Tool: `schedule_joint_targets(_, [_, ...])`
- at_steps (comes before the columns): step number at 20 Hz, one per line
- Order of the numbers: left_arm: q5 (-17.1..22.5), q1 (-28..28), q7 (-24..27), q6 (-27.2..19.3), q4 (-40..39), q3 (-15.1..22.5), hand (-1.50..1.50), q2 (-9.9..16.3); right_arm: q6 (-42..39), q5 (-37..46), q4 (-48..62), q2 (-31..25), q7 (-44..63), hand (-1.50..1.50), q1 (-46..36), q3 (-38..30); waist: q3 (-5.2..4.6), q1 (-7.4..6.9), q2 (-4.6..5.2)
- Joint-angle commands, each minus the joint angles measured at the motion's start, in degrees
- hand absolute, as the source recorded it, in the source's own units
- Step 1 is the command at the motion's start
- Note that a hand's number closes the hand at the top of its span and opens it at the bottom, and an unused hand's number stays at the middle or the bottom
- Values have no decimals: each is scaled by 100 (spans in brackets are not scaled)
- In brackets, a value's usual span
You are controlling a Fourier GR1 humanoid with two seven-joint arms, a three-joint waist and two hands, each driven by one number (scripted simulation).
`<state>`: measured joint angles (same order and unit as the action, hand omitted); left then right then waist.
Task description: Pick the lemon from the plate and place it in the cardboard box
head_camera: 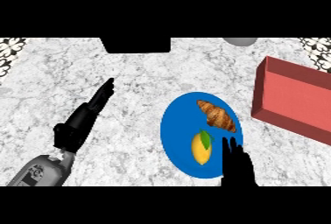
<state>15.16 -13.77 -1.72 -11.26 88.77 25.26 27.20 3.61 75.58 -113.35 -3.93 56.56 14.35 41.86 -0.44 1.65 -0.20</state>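
The lemon (202, 148) lies on the near part of the blue plate (177, 131), its green leaf (206, 138) pointing far; a croissant (217, 115) lies on the far part of the same plate, apart from the lemon; my right hand (237, 166) comes up from the near edge, just right of the lemon, fingers straight and held together, holding nothing, its fingertips over the plate's rim; my left hand (84, 120) rests well to the left on the marble counter (129, 78), fingers straight and pointing far, holding nothing; the box (294, 103) stands at the far right, reddish, open on top, apart from the plate.
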Motion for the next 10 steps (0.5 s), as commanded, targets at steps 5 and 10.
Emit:
schedule_joint_targets(5, [29, -269, 107, 396, -339, -235, 0, -103, -1354, -94, -395, 372, 2099, -150, -1358, 498, 34, -195, 37])
schedule_joint_targets(10, [-237, -221, 292, 298, -704, -132, 0, -416, -1051, -477, 364, 381, 2087, -150, -1717, 58, 37, -174, 46])
